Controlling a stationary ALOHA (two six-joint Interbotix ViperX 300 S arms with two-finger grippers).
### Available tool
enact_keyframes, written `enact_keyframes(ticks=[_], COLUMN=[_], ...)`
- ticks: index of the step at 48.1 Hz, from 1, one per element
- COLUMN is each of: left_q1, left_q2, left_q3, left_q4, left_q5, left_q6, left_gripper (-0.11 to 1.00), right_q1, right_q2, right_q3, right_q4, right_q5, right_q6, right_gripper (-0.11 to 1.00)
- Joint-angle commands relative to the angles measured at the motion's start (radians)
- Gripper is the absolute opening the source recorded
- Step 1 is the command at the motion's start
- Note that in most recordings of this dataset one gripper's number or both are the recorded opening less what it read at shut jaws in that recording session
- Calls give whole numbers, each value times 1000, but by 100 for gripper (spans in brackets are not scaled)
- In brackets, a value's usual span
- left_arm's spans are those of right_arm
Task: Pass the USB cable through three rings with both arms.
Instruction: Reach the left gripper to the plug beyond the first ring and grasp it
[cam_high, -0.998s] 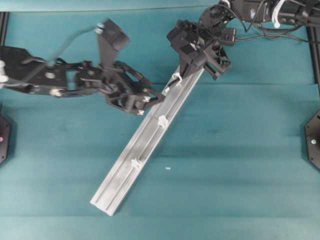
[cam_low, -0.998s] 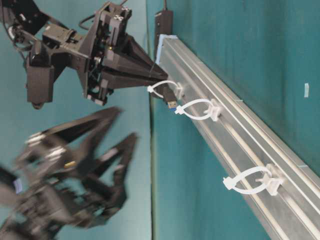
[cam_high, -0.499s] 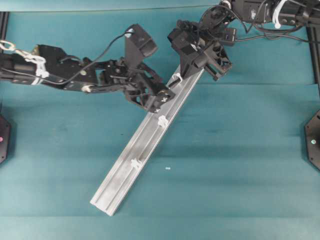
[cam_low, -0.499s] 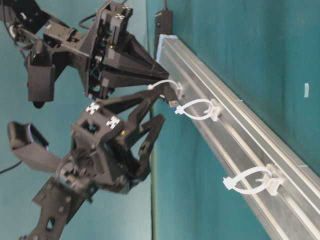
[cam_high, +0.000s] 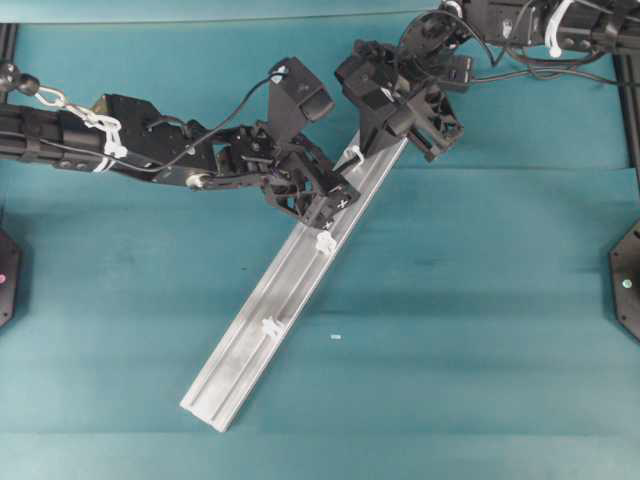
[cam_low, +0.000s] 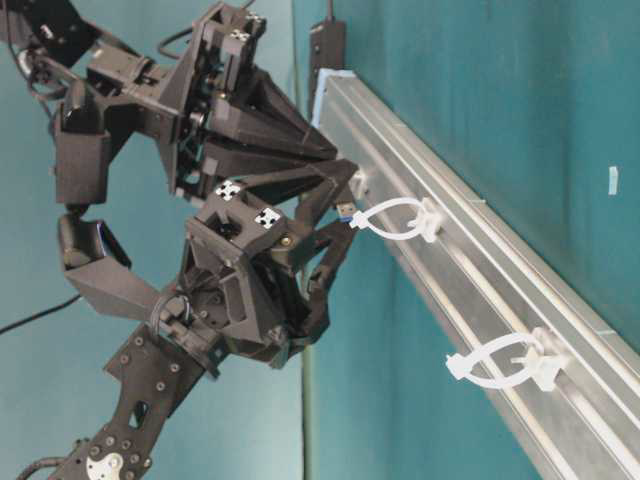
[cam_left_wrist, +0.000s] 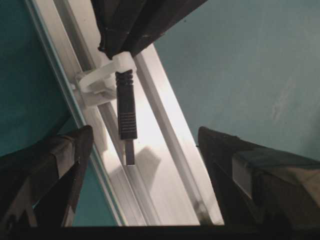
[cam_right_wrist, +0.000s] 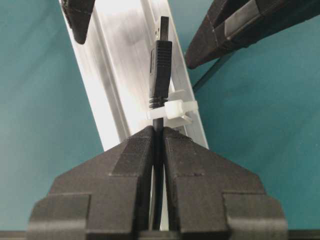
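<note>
While the right gripper (cam_right_wrist: 159, 131) takes part in the handover, it sits clamped on the USB cable (cam_right_wrist: 160, 70) just behind the first ring (cam_right_wrist: 172, 110), near the far end of the rail (cam_high: 270, 310). The plug has cleared that ring and points along the rail toward the second ring (cam_low: 400, 218); its metal tip hangs free above the rail channel.

The left gripper (cam_left_wrist: 145, 155) stands with its jaws wide apart, one on each side of the plug, holding nothing. In the left wrist view the plug (cam_left_wrist: 127, 112) lies nearer the left finger than the right.

Recommended procedure for this step:
- Centre the open jaws on the ribbed black body of the plug, not on the bare metal tip, which would probably slip.
- Keep both fingers clear of the first ring and of the rail edges.
- Close the left gripper fully before the right gripper lets go; otherwise the plug is likely to drop back through the ring.
- Keep the plug in line with the rail for entry into the second ring. The third ring (cam_low: 505, 365) sits nearer the near end of the rail and is not yet threaded
</note>
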Motion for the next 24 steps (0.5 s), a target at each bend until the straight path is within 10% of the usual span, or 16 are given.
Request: enact_keyframes(ticks=[1, 24], left_q1=[-2, -2], left_q2=[-11, -17], left_q3=[-8, 0], left_q4=[5, 5], left_q5=[-12, -61], left_q6=[5, 5], left_gripper=[89, 9], right_q1=[9, 9], right_q2=[2, 0], right_q3=[-3, -3], right_q4=[9, 9], right_q5=[-2, -3], right_q6=[-2, 6], right_gripper=[7, 7])
